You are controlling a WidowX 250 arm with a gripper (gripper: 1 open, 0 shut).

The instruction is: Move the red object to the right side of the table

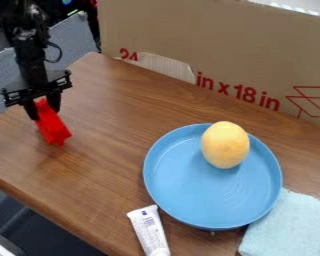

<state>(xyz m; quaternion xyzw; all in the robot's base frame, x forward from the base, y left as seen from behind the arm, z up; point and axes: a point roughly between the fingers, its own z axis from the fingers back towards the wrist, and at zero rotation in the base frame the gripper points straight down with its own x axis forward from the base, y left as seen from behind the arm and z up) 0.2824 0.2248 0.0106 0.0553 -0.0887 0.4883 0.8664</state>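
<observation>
My gripper (37,100) is clamped on the red object (51,123), black fingers closed around its upper end. Red block hangs down from my fingertips, tilted a bit, its lower end toward the viewer. Whether its bottom touches the wood, can't tell. My arm (29,45) comes in from the top left corner, dark, a cable looping off its side. Landmark: blue plate (176,180), round. Red object sits to the left of the plate and farther back, well apart from it, near the left edge of the table (103,135). Table is brown wood grain, rounded dark edge, runs under plate and on toward the back. On the plate: one yellow roundish thing (226,145), upright, in the plate's back half. Front left of the plate, just beside it: white tube (148,231) with dark print, lying flat, running toward the front edge of the view. Front right of the plate: pale blue cloth (290,228), partly cut off by the frame. Behind the plate: big cardboard box (216,50), red print on its side, spanning from upper left to right edge.
</observation>
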